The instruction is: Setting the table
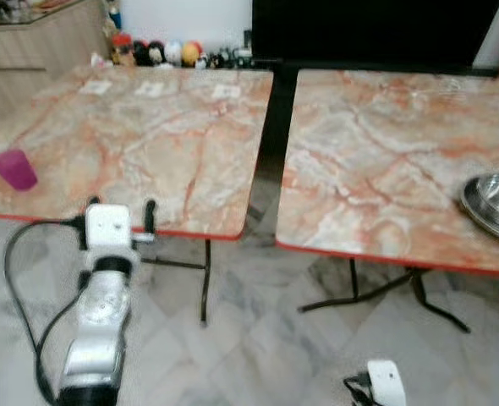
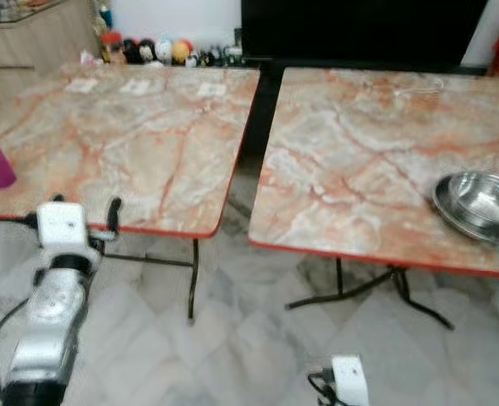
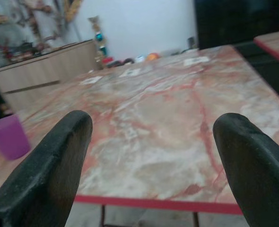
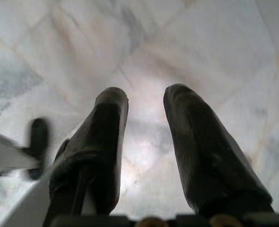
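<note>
I stand before two marble-patterned, red-edged folding tables, the left table (image 1: 148, 144) at my eleven o'clock and the right table (image 1: 385, 161) at my one o'clock, a dark gap between them. By my reckoning the table-setting is only beginning: I am approaching to collect a piece, nothing held yet. The shallow round steel bowl (image 1: 495, 205) lies at three o'clock on the right table, near its front edge; the small purple plastic cup (image 1: 13, 169) stands at nine o'clock on the left table. Next I would need to reach one of these, most likely the cup, since my left hand (image 1: 120, 213) is raised at the left table's front edge, fingers spread wide and empty. My right hand (image 4: 146, 137) hangs low over the pale floor tiles, fingers parted, holding nothing.
</note>
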{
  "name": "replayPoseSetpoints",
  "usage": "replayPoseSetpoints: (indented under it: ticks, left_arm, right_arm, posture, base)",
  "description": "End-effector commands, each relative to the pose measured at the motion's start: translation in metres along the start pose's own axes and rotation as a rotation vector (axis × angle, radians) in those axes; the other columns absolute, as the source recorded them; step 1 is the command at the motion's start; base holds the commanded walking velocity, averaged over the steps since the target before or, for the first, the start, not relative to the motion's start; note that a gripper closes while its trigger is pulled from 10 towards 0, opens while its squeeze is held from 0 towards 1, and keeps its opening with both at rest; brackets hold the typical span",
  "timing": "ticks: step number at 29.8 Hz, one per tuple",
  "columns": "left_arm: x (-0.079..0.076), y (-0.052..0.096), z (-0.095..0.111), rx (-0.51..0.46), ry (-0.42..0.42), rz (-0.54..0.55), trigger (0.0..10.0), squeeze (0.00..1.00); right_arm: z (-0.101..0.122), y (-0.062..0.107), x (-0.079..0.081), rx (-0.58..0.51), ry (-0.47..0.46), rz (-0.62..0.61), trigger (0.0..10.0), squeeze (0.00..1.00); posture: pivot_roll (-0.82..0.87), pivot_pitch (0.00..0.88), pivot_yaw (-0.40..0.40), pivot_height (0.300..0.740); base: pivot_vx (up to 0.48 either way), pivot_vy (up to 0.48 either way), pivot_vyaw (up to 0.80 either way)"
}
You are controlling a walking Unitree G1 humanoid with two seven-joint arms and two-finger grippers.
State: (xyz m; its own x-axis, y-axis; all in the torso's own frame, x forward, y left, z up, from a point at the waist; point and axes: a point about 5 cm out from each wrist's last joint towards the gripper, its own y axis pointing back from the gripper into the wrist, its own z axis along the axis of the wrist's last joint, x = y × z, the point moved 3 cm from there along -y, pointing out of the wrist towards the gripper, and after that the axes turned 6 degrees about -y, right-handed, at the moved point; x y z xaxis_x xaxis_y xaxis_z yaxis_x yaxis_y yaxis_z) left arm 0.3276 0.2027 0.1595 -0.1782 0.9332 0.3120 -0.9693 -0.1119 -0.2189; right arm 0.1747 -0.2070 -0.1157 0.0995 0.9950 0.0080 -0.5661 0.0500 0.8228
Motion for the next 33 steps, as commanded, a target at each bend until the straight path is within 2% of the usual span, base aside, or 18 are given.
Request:
replayPoseSetpoints:
  ticks: [1,33]
  left_arm:
    - [0.0070,-0.0011,0.0012,-0.003,-0.011,0.015,10.0,0.00]
    - [0.0049,-0.0002,0.0009,-0.001,-0.002,0.002,10.0,0.00]
  right_arm:
    - [0.0066,-0.0017,0.0050,-0.019,-0.009,0.009,10.0,0.00]
    - [0.0071,-0.0017,0.0048,-0.018,0.003,0.015,10.0,0.00]
  posture:
    - [0.05,0.011,-0.013,0.740]
    - [0.06,0.012,-0.020,0.740]
  base:
    - [0.000,0.480,0.00]
    - [0.000,0.480,0.00]
